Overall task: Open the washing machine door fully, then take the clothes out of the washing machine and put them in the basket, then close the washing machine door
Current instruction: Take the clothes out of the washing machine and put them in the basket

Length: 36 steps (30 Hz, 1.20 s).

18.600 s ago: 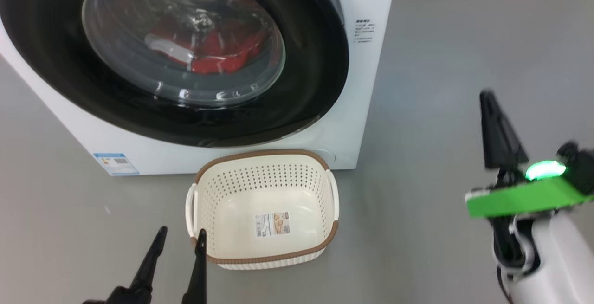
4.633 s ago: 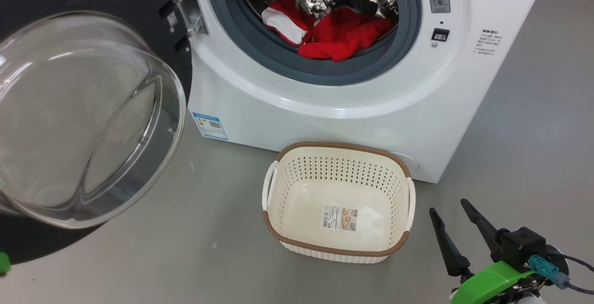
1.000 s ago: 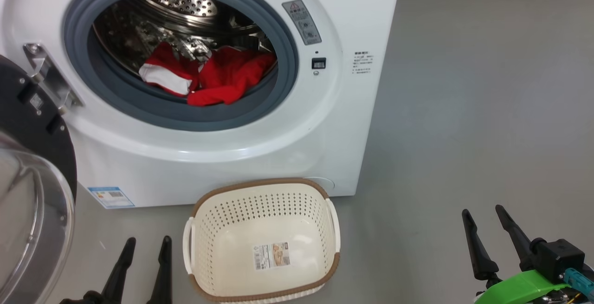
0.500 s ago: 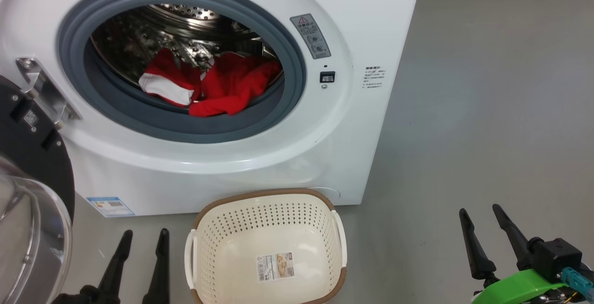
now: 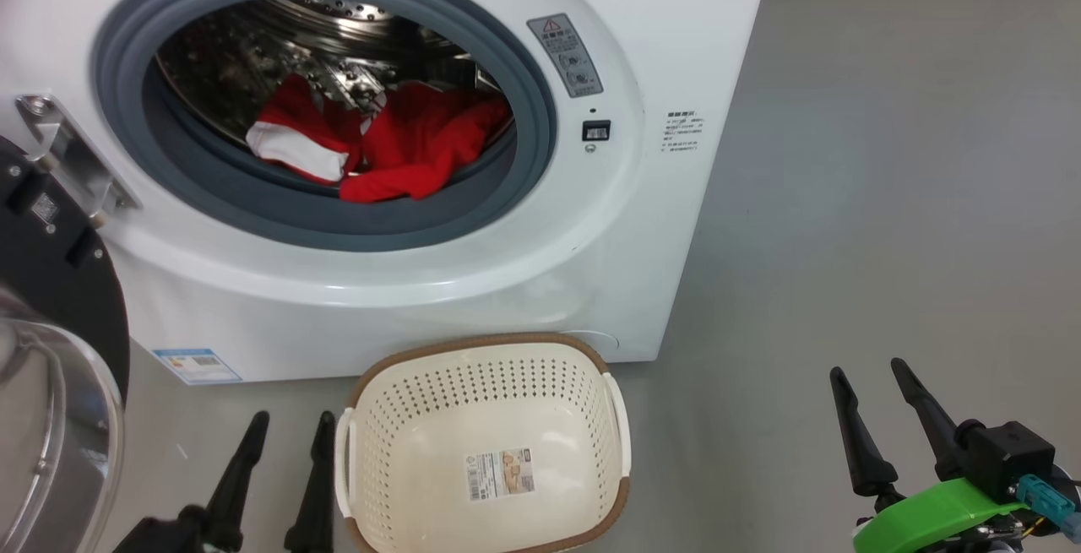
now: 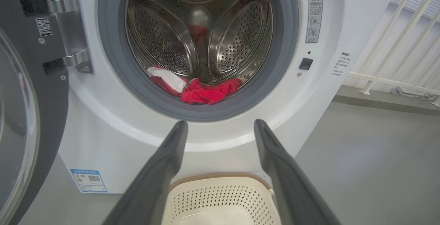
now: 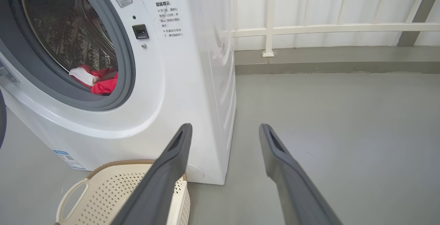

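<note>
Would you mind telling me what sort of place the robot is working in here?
Probably a laundry corner, perhaps a test setup: a white front-loading washing machine with red clothes inside stands on a grey floor, a plastic basket sits before it, and a white railing runs behind.

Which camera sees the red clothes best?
The head view: it looks down into the drum, so the clothes show biggest. The left wrist view shows them smaller and flatter; the right wrist view catches part, behind the grey ring.

Bright, even light; sharp frames
</note>
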Available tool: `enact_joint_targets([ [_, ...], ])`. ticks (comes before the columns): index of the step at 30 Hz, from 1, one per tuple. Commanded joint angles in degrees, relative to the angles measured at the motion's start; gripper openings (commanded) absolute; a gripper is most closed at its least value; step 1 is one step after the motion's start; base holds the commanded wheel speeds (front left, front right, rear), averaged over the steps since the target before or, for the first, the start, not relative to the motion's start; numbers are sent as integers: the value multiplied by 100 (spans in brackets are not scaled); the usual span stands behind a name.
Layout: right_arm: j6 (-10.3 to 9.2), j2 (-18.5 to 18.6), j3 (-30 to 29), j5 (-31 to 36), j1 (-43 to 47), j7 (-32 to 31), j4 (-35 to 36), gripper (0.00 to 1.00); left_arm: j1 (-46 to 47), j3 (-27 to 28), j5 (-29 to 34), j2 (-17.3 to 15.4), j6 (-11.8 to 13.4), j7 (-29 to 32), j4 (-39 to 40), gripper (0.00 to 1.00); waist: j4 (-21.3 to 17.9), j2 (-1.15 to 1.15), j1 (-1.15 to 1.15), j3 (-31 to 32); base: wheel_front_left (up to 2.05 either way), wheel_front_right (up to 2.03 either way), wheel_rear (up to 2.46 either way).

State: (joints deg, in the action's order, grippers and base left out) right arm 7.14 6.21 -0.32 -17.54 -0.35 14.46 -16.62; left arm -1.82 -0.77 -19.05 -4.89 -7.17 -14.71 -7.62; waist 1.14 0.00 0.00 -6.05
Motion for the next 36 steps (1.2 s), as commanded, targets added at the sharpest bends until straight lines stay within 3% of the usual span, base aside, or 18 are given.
enact_joint_targets([
  [1, 35, 45, 157, 10, -219, 54, 151, 100, 319, 84, 52, -83, -32, -29, 52, 100, -20, 0, 0, -86, 0, 0, 0],
  [11, 35, -34, 223, 2, -520, 54, 223, 100, 1708, -241, 261, -320, -32, -29, -791, 100, -137, 0, 0, -710, 0, 0, 0],
  [24, 35, -167, 276, 4, -1154, 54, 348, 100, 4898, -1121, 602, -767, -32, 129, -3481, 100, -474, 0, 0, -1939, 0, 0, 0],
  [36, 35, -236, 317, 6, -1393, 54, 396, 100, 6496, -2015, 370, -1039, -32, 149, -5073, 100, -628, 0, 0, -2378, 0, 0, 0],
])
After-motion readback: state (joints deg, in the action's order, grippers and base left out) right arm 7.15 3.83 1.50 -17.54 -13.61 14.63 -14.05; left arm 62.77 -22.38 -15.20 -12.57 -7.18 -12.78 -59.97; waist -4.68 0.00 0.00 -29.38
